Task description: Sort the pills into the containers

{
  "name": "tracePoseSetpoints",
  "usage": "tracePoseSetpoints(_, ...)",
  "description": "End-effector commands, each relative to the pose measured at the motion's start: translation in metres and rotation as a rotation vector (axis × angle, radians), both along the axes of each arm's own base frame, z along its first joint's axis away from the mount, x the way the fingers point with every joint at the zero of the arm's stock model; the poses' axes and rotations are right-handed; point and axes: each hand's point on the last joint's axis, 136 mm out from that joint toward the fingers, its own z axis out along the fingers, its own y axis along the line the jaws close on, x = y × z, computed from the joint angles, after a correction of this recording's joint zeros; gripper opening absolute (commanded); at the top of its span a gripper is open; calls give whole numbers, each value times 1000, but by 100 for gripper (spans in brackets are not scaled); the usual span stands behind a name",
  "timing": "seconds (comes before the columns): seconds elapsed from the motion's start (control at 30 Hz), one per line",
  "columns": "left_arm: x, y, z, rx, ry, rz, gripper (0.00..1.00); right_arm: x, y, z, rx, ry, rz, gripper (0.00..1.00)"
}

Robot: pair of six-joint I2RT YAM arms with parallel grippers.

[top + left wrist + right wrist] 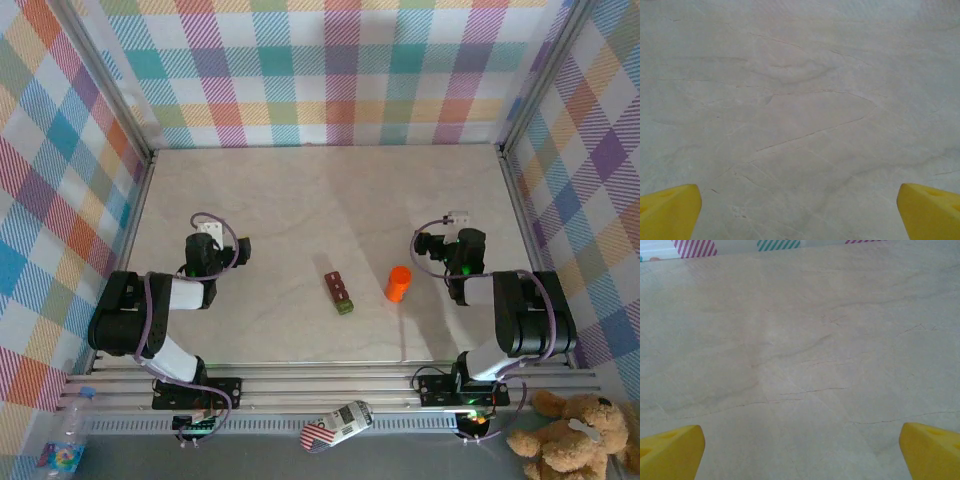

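Note:
The containers [339, 292] are a short dark red-brown strip with a green near end, lying on the pale marble table [300, 200] between the two arms. The pills are hidden from me. My left gripper [207, 240] rests over the table well to the left of the strip. In the left wrist view its yellow fingertips [670, 212] stand wide apart around my left gripper [799, 202], with bare marble between them. My right gripper [462, 240] sits to the right of the strip. My right gripper [802, 442] is likewise open over bare table, its yellow fingertips [932, 450] far apart.
An orange cylindrical bottle [398, 283] stands upright just right of the strip, between it and the right arm. Plaid walls [330, 70] close in the back and both sides. Beyond the front rail lie a water bottle [65, 440] and a teddy bear [570, 435].

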Motion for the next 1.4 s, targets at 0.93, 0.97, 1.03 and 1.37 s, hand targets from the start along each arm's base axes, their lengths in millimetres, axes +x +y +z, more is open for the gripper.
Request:
tracePoseSetpoints(0.93, 9, 5, 12, -12, -40, 14, 100, 6, 1, 10, -2, -39, 5, 99)
tracePoseSetpoints(0.97, 9, 5, 12, -13, -40, 14, 100, 5, 1, 10, -2, -38, 5, 99)
tracePoseSetpoints(1.03, 9, 5, 12, -12, -40, 15, 100, 6, 1, 10, -2, -38, 5, 99)
tracePoseSetpoints(1.37, 11, 5, 20, -9, -29, 16, 100, 4, -4, 17, 2, -55, -28, 99)
